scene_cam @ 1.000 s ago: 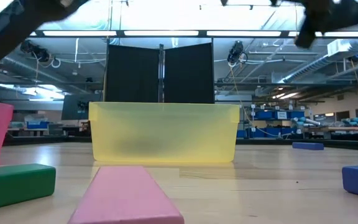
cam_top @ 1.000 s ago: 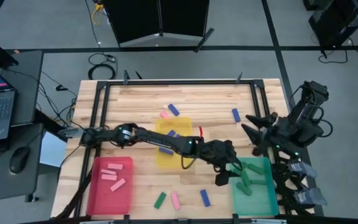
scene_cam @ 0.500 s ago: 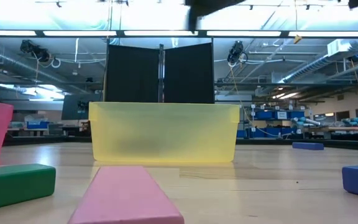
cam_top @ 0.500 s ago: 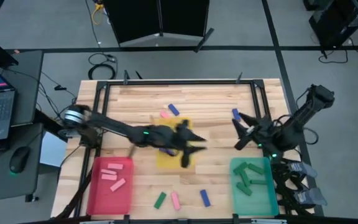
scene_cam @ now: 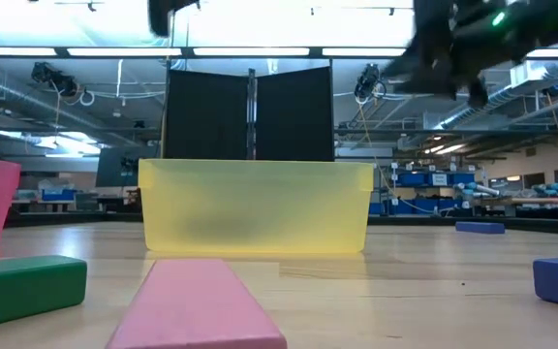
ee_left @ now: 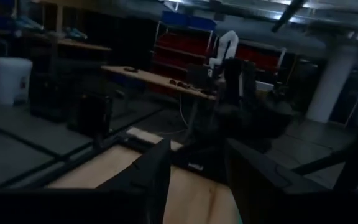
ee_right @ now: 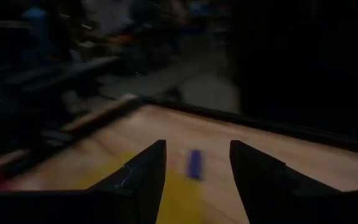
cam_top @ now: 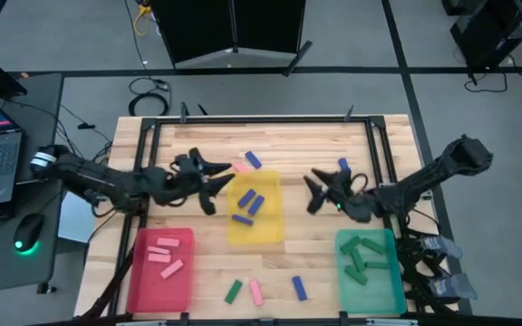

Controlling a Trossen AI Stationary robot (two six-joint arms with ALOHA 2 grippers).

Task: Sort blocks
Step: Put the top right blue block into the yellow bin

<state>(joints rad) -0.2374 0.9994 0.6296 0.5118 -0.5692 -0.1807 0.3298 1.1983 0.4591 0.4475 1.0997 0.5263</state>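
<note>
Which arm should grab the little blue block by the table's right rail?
Probably right: its open right gripper is beside the small blue rectangular block, while the left gripper is across the yellow plastic tray.

The middle tray (cam_top: 275, 228) holds three blocks (cam_top: 248, 203). Another tray (cam_top: 137, 272) lies to its left, a third (cam_top: 398, 288) right. Before it, seemingly three more blocks (cam_top: 256, 291) lie loose.

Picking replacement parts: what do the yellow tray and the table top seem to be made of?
Yellow tray: probably plastic, since its walls are translucent with a frosted, matte look. Table top: apparently light wood, with visible plank seams and grain and a smooth, faintly glossy finish.
</note>
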